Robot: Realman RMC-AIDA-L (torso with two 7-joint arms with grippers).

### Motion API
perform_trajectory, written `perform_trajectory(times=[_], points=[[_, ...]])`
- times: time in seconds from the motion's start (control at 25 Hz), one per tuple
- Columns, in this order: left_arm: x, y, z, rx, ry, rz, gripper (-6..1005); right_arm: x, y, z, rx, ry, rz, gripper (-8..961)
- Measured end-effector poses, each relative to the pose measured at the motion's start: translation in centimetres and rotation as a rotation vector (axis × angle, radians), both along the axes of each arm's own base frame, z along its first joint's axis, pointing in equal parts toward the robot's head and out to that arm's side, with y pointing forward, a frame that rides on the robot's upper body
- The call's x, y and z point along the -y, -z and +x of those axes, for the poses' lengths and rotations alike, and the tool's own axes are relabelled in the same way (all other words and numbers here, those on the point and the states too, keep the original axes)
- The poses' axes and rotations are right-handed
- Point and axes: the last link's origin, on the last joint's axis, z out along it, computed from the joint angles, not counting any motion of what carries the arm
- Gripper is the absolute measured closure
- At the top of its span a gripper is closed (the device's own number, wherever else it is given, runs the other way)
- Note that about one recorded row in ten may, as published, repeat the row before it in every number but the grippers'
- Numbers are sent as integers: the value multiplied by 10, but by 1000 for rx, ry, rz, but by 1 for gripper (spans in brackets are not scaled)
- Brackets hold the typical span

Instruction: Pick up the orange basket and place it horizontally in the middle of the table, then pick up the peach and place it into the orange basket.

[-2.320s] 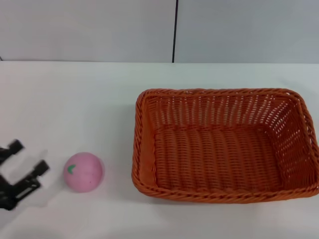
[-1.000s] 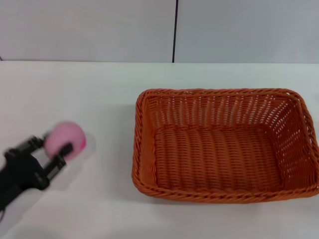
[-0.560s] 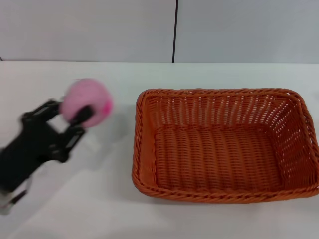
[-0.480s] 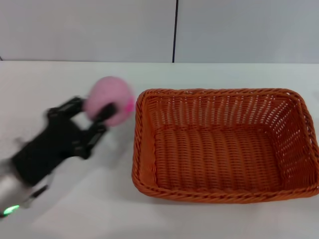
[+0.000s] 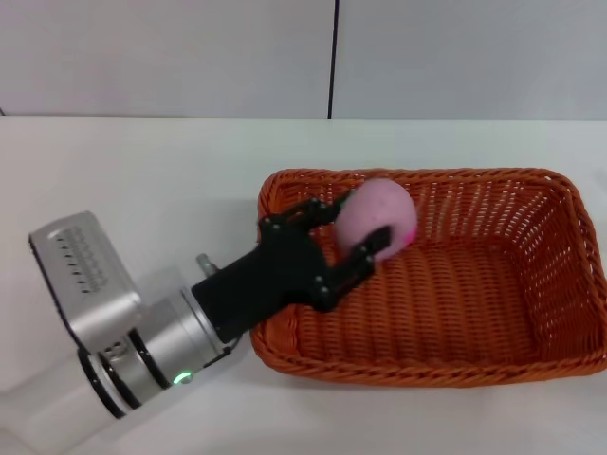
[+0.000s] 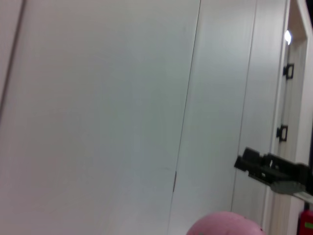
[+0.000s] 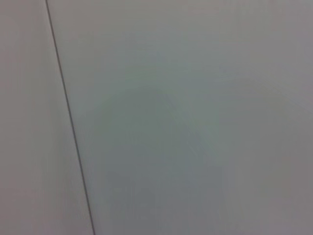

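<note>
1. The left gripper [image 5: 356, 232] is opening to release the peach [image 5: 376, 216] above the left part of the orange basket [image 5: 427, 355].
2. The basket sits on the table [image 5: 142, 171], right of centre.
3. The right gripper shows only in the left wrist view.

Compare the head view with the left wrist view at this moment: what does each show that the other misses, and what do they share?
Only the head view shows the orange basket on the table, and the left tool reaching over the basket's left rim, opening to release the peach above the basket floor. Only the left wrist view shows a black fixture and a small light off to one side. Both show the peach and the pale wall with its thin dark seam. The right tool appears only in the left wrist view.
</note>
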Motion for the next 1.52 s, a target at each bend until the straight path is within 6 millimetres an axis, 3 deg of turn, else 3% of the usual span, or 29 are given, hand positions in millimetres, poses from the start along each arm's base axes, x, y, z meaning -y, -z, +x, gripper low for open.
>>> perform_trajectory(times=[0.4,0.6,0.8,0.84,0.88,0.96,1.04,1.16,1.52], points=[[4,-3,-12,-12,-40,19,211,-2,-5,6,6,39,22,422],[4,-20,-27,18,-110,111,193,-1,-13,12,-3,69,66,422],[8,-59,-70,31,-275,332,176,3,-25,22,-8,127,144,423],[8,-59,-70,31,-275,332,173,3,-26,24,-1,144,166,423],[15,-78,-93,25,-368,442,169,4,-28,27,4,161,191,423],[25,-96,-115,17,-471,554,169,7,-28,31,-2,216,255,423],[25,-96,-115,17,-471,554,169,8,-27,32,-3,232,274,423],[44,-118,-135,7,-557,688,169,10,-26,36,13,293,346,422],[55,-132,-141,18,-563,764,169,9,-24,35,4,307,360,423]])
